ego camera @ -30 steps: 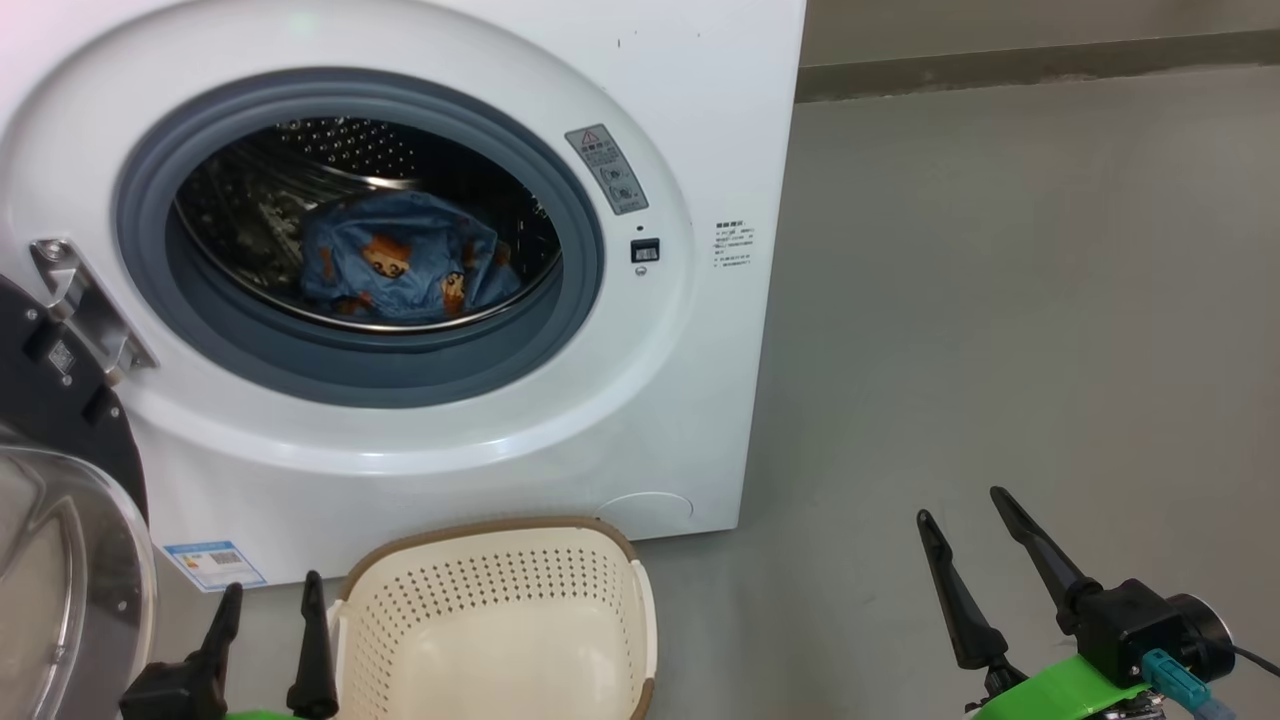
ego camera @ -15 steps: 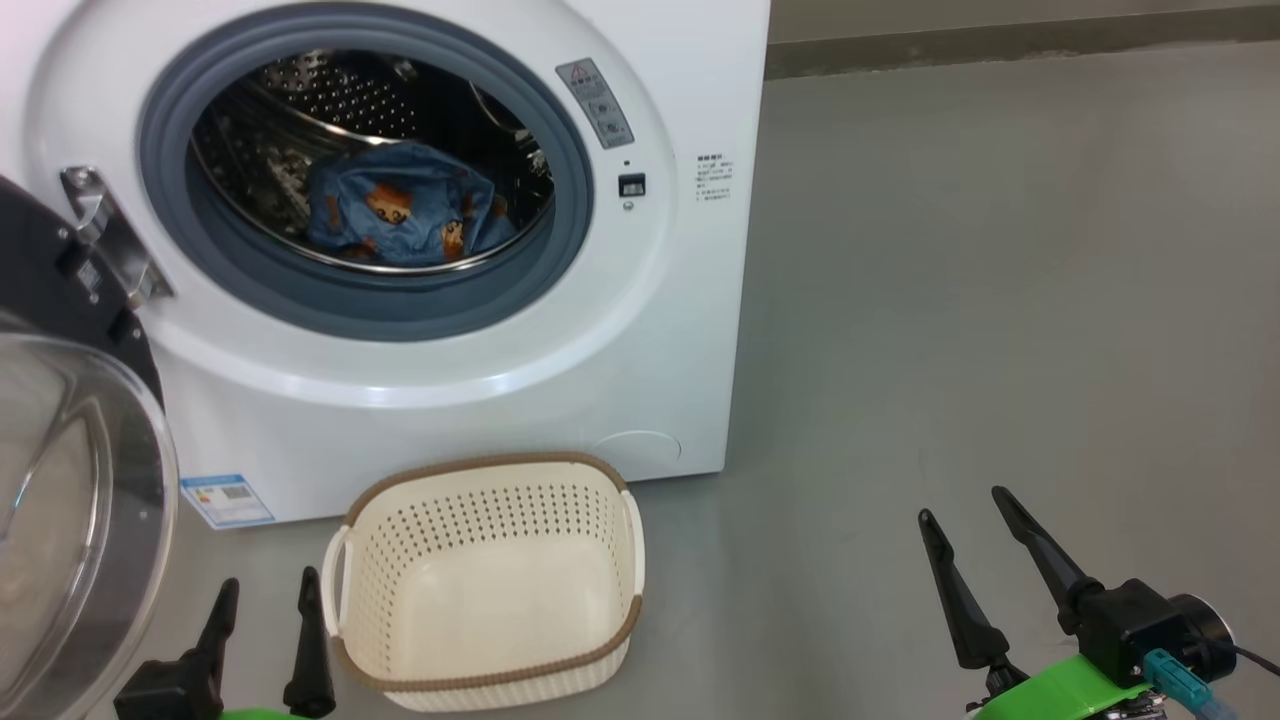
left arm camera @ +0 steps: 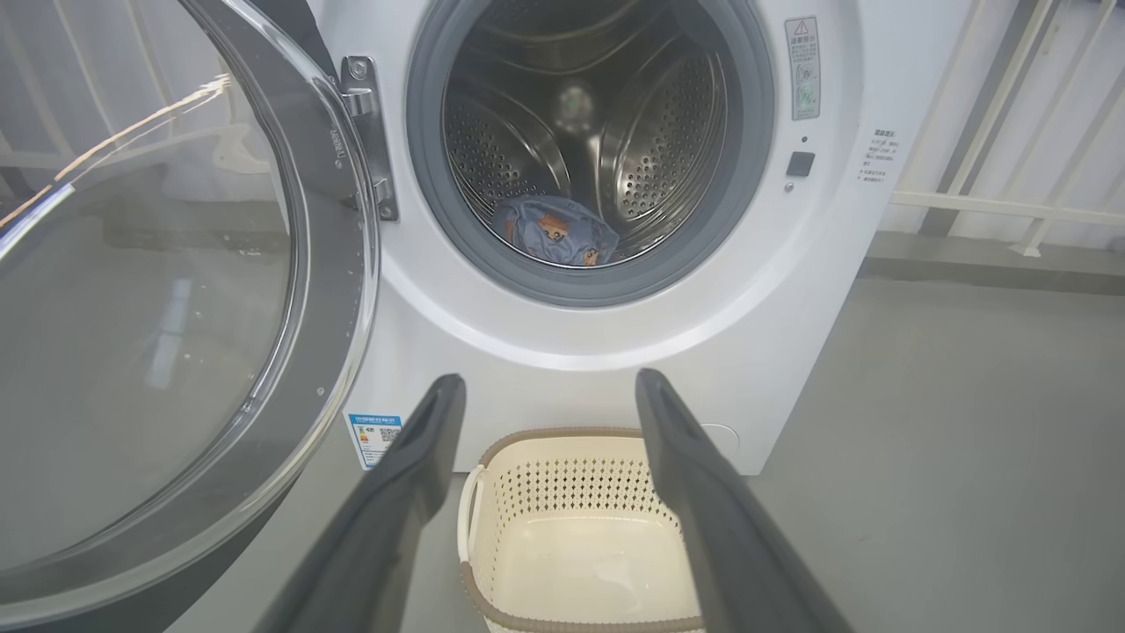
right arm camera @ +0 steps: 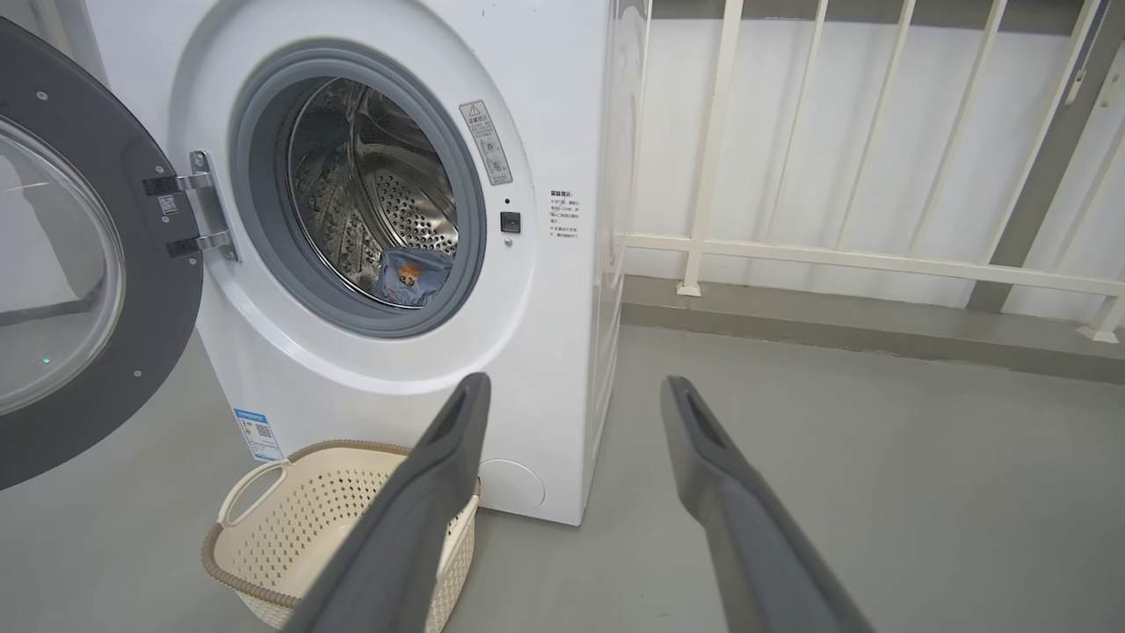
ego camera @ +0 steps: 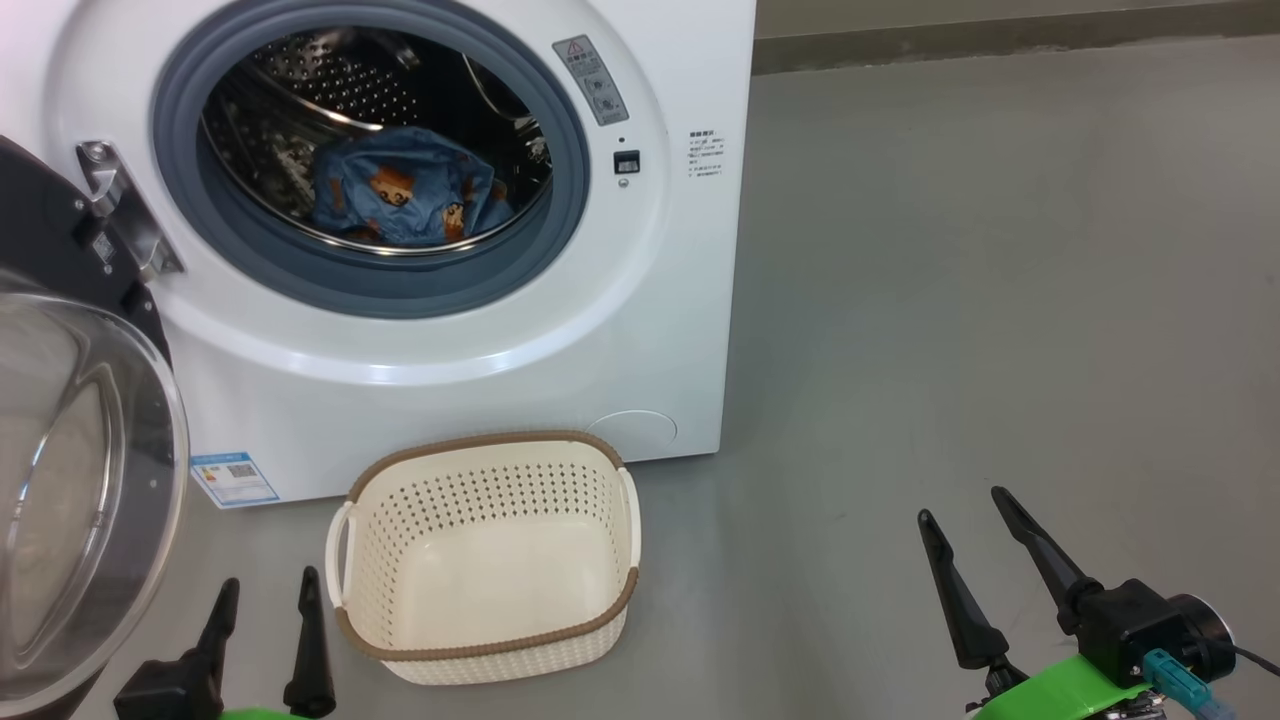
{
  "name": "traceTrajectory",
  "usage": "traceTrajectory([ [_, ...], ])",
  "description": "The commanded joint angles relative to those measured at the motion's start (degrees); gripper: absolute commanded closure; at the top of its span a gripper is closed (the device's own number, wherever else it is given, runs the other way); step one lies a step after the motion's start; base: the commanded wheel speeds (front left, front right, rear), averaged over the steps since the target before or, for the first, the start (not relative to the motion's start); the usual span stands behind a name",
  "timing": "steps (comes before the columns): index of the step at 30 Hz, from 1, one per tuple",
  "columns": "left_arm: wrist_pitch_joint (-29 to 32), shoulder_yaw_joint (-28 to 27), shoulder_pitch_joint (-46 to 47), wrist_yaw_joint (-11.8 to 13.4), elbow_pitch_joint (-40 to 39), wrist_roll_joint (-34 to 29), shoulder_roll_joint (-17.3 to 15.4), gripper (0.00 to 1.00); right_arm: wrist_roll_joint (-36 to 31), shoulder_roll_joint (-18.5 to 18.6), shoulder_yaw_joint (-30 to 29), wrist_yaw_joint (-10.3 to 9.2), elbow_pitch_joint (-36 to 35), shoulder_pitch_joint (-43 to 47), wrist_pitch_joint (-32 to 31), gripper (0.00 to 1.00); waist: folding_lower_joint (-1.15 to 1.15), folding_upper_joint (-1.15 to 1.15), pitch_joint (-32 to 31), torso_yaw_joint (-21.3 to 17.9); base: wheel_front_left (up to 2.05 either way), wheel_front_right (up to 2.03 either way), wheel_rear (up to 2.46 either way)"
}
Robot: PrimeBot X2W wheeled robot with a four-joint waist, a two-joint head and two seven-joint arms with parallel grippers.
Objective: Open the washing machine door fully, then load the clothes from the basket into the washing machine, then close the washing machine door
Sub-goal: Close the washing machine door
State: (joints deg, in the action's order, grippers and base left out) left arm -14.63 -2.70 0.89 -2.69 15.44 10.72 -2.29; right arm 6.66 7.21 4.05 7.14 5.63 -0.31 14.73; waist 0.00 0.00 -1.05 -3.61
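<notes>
Two tools stand with their fingers spread wide and nothing between them. In the head view the left tool [ego camera: 271, 578] sits low with the basket [ego camera: 480, 443] just to its right, and the right tool [ego camera: 960, 503] is well apart over bare floor [ego camera: 950, 300]. The basket stands on the floor ahead and to the left of the right tool, near the foot of the washing machine [ego camera: 640, 330], mouth upward and with nothing in it. Whether its far rim touches the machine cannot be told. The washing machine door [ego camera: 80, 450] hangs ahead and to the left of the left tool, swung wide on its hinge [ego camera: 120, 210], with its dark grey inner side and bulging glass turned toward the tools. The left wrist view looks straight into the steel drum [left arm camera: 659, 132] as far as its back wall. The right wrist view catches the machine's side and a white railing [right arm camera: 879, 259] beyond it. The clothes [ego camera: 400, 195] lie ahead of both tools at the bottom of the drum, a low bundle whose long axis runs across the opening, left to right.
</notes>
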Motion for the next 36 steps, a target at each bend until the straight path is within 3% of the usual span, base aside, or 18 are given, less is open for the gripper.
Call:
traceTrajectory([
  [1, -0.37, -1.87, 0.84, 0.35, -1.52, -0.20, -0.59, 0.00, -0.10, 0.54, 1.28, 0.35, -1.24, -1.09, 0.27, 0.00, 0.00, 0.00, -0.02, 0.01, 0.00, 0.00, 0.00],
  [19, -0.37, -2.17, 1.23, 0.13, -1.46, -0.55, -0.59, 0.00, -0.03, 0.78, 0.87, 0.35, -1.47, -1.00, 0.27, 0.00, 0.00, 0.00, 0.00, 1.99, 0.00, 0.00, 0.00],
  [27, -0.37, -2.59, 0.89, 0.13, -1.36, -1.34, -0.59, 0.00, 0.21, 0.81, 1.71, 0.35, -1.09, -1.11, 0.27, 0.00, 0.00, 0.00, -0.49, 7.99, 0.00, 0.00, 0.00],
  [36, -0.37, -2.26, 0.55, 0.29, -1.35, -1.55, -0.59, 0.00, 0.87, 1.03, 2.75, 0.35, -0.58, -1.99, 0.27, 0.00, 0.00, 0.00, -1.13, 17.63, 0.00, 0.00, 0.00],
])
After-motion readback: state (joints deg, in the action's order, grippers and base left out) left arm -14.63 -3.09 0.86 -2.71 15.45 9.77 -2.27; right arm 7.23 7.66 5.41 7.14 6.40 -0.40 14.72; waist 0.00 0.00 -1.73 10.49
